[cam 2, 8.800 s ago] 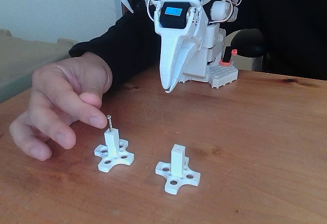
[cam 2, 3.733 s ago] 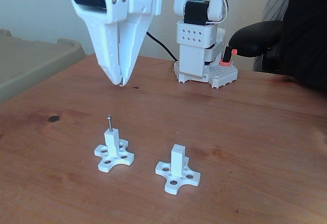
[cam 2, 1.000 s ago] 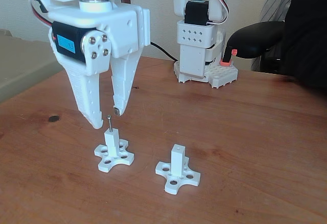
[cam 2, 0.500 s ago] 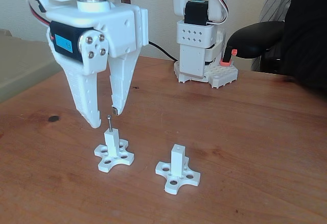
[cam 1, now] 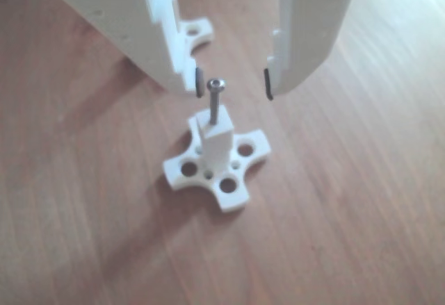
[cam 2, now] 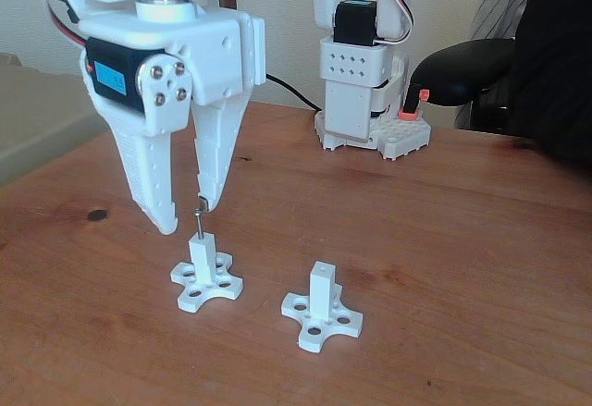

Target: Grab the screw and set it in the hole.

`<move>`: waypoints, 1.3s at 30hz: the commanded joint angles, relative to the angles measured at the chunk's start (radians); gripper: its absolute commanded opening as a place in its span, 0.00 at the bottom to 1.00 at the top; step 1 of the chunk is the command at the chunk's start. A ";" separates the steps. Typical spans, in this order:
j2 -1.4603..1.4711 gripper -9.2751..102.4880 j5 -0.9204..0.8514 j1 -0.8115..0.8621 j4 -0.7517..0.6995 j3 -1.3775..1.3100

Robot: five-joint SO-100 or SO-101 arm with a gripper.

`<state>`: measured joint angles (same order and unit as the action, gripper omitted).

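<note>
On the wooden table (cam 2: 444,239), two white posts with cross-shaped bases: left post (cam 2: 203,260) carrying the screw (cam 2: 198,218), right post (cam 2: 322,292) bare, with the hole (cam 2: 321,265) in its top face empty. So: screw standing upright in the left post's top, head up, shank showing above the plastic. Same post (cam 1: 214,140) and screw (cam 1: 216,100) seen closer in the other view.

Gripper (cam 2: 185,219) hanging right over it, fingers partly open, nothing pinched yet. In the other view, gripper (cam 1: 233,83) straddling the screw head, one dark pad (cam 1: 199,82) just beside it, maybe even grazing it, hard to say, the other pad (cam 1: 268,84) clearly farther off. Not centred, basically.

Looks like the pre-grasp step, with closing on the head or upper shank up next.

Stuff that could go sideways, judging from this:
- Off-centre closing: near pad reaching the screw first and shoving it over, tilting it or tipping the whole post, since that little base seems light.
- Grabbing too high: just the round head between the pads, easy to pop out or swing once lifted.
- Pulling up at an angle: screw binding in the post and dragging the post along.
- Later on, a thin screw held crooked missing that tiny hole on the right post entirely.
</note>
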<state>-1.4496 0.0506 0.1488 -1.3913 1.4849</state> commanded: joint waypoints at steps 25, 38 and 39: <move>0.002 0.18 -0.009 -0.006 0.002 -0.035; 0.005 0.16 -0.014 -0.003 0.011 -0.032; 0.005 0.16 -0.014 -0.003 0.011 -0.032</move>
<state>-1.4220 0.0506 0.1411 -1.3913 1.4849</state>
